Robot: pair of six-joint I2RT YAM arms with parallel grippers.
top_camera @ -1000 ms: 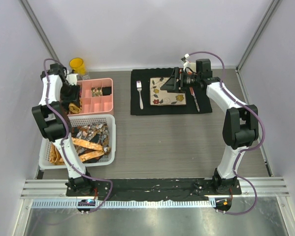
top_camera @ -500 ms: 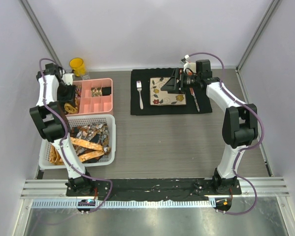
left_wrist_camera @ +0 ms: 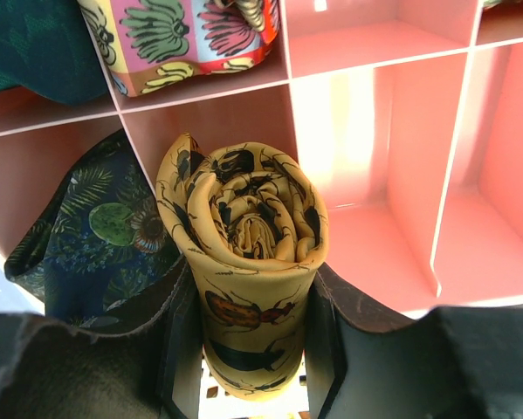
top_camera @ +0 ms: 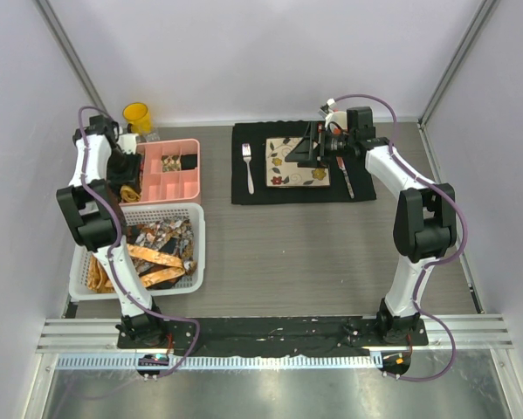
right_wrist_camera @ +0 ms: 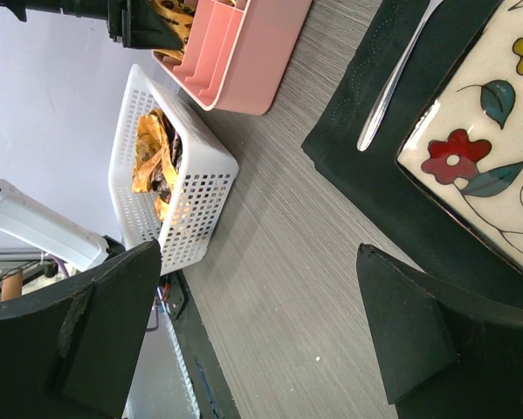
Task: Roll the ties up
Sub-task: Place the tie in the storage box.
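My left gripper (left_wrist_camera: 248, 301) is shut on a rolled mustard-yellow tie (left_wrist_camera: 248, 218) printed with beetles, one finger on each side of the roll. The roll hangs upright over a left-end compartment of the pink tray (left_wrist_camera: 375, 52); whether it touches the floor there I cannot tell. In the top view the same gripper (top_camera: 126, 177) is at the tray's (top_camera: 184, 185) left end. Loose ties (top_camera: 156, 253) lie piled in the white basket (top_camera: 200, 244). My right gripper (right_wrist_camera: 259, 253) is open and empty, hovering by the plate (top_camera: 298, 163).
Neighbouring tray compartments hold a dark blue-green floral roll (left_wrist_camera: 95, 236), a bright flowered roll (left_wrist_camera: 191, 35) and a dark green one (left_wrist_camera: 34, 44). A fork (top_camera: 248, 166) lies on the black placemat (top_camera: 252, 196). A yellow cup (top_camera: 137, 115) stands behind the tray.
The left wrist swung slightly toward the far left, then came back over the tray's left end, with the tie roll still in its jaws. The right arm has hardly moved.
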